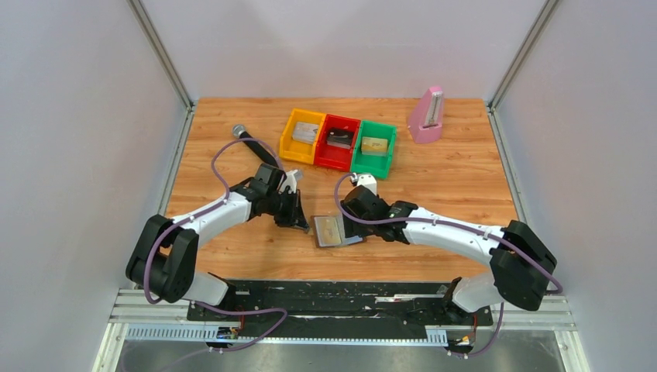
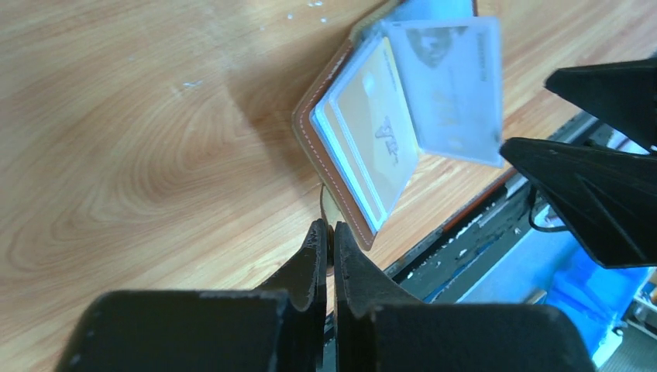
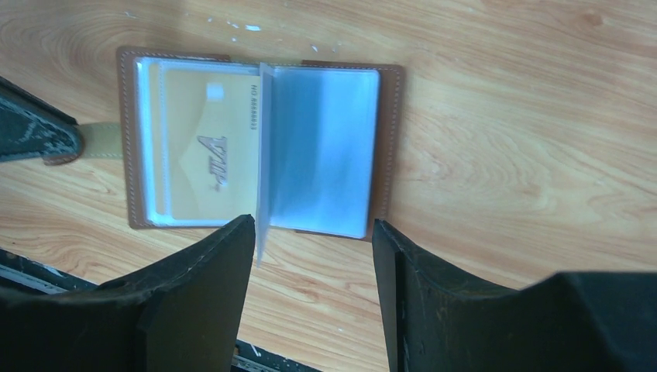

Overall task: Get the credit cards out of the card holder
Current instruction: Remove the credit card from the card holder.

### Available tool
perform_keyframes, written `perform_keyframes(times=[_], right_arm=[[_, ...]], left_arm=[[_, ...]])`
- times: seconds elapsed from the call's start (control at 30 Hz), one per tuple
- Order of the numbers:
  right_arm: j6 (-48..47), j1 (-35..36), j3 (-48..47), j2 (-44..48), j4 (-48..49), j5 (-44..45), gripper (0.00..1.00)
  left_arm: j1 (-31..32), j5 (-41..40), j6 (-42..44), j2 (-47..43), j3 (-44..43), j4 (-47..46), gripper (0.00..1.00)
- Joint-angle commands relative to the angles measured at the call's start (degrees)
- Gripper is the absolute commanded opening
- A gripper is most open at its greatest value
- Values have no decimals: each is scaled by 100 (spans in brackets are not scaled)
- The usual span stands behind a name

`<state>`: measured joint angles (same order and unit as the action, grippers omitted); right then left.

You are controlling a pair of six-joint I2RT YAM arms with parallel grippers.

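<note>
The card holder [image 3: 391, 147] lies open and flat on the wooden table [image 1: 457, 186], between the two claws. Its rim is brown with pale stitching. The panel nearer the left claw holds a yellow card [image 3: 205, 155] behind clear plastic, with more card edges stacked under it. One clear sleeve [image 3: 263, 155] stands up from the middle fold like a page. The panel on its other side looks silvery blue.

A tan strap [image 3: 97, 139] sticks out from the holder's outer edge on the left claw's side. The left claw [image 2: 327, 226] is closed tight on this strap, its two black fingers [image 2: 310, 263] pressed almost together, low to the table just beside the holder's brown edge.

The right claw [image 3: 314, 225] stands about half open and grips nothing. Its fingers [image 3: 209, 294] hang over the near edge of the holder, one to each side of the silvery panel. The bottom edge of the raised sleeve falls between them, close to the finger on the card's side. Whether it touches that finger cannot be told.

Farther from both claws, toward the back of the table, stand a yellow bin [image 1: 302, 136], a red bin [image 1: 337, 141] and a green bin [image 1: 373, 147], side by side and touching. Each has something small inside. A pink object [image 1: 426, 116] stands beyond the right claw, and a black stick with a grey tip [image 1: 252, 143] lies beyond the left claw.
</note>
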<state>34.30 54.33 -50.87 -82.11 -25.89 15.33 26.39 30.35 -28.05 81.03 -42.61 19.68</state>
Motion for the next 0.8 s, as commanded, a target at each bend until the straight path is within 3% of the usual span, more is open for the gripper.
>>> perform_keyframes(times=[0.0,0.17,0.33,0.43,0.6,0.77], right_arm=[[138,-133,101,269,-143,68,59],[117,-231,154,362,-99,-71,59],[21,-307,193,452,119,-334,58],[-43,-417,288,485,418,-711,57],[-109,-656,463,389,956,-1266,50],[-46,-841,534,126,1381,-1839,47]], left_arm=[[10,-706,185,107,-433,538,5],[8,-959,77,61,-627,641,8],[13,-1042,90,77,-848,820,22],[15,-946,102,56,-923,809,25],[45,-663,34,37,-977,665,28],[163,198,-261,254,-776,-238,26]])
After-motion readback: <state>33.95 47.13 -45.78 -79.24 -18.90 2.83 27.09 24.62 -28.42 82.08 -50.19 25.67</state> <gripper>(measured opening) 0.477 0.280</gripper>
